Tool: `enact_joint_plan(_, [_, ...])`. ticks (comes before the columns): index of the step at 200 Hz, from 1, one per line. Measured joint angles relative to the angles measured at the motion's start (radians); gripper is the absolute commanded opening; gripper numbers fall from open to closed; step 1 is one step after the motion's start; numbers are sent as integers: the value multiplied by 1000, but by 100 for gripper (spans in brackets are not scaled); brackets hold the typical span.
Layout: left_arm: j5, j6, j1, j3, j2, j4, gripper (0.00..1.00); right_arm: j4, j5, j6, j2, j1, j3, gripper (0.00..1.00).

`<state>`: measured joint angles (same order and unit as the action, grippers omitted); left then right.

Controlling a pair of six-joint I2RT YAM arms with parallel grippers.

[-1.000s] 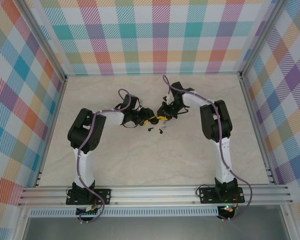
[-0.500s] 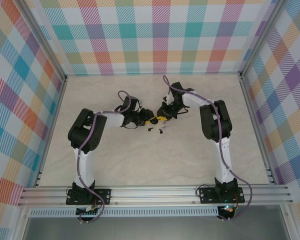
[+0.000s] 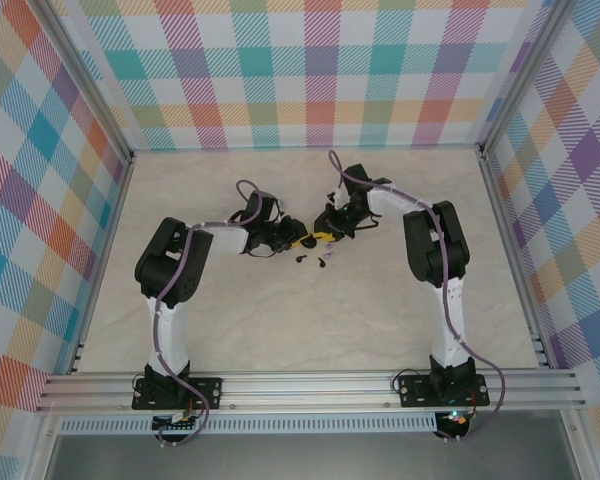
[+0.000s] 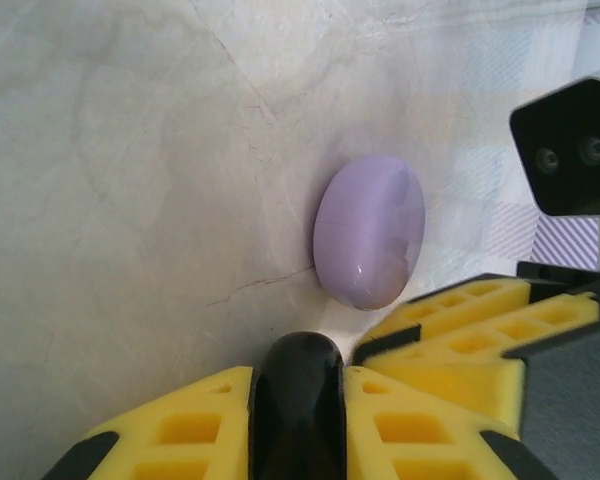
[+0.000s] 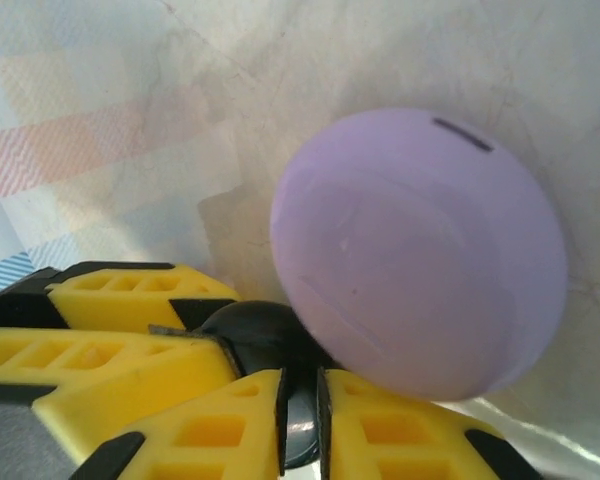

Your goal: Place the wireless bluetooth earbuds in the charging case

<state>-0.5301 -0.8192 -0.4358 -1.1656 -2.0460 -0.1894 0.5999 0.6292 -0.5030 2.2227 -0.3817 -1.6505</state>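
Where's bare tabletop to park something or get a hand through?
Free: the wide near stretch of table between the two arm bases; the far strip under the back wall; both outer flanks. Crowded: centre, where left gripper and right gripper meet at the black case, lavender case and loose earbuds alongside.

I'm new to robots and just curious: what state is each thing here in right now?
Purple case: shut, lying free on the table.
Black case: gripped; open or shut, cannot tell.
Left hand: closed on the black case.
Right hand: closed, apparently pinching the black case.
Earbuds: loose on the table.
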Motion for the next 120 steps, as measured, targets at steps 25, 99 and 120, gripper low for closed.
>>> enact_joint_plan(25, [15, 34, 0, 0, 29, 45, 16, -40, 27, -10, -97, 29, 67, 26])
enact_joint_plan(99, [-12, 127, 3, 0, 139, 54, 16, -141, 211, 57, -253, 143, 202, 44])
enact_joint_plan(120, [-47, 133, 3, 0, 164, 27, 16, -151, 283, 92, -253, 139, 240, 47])
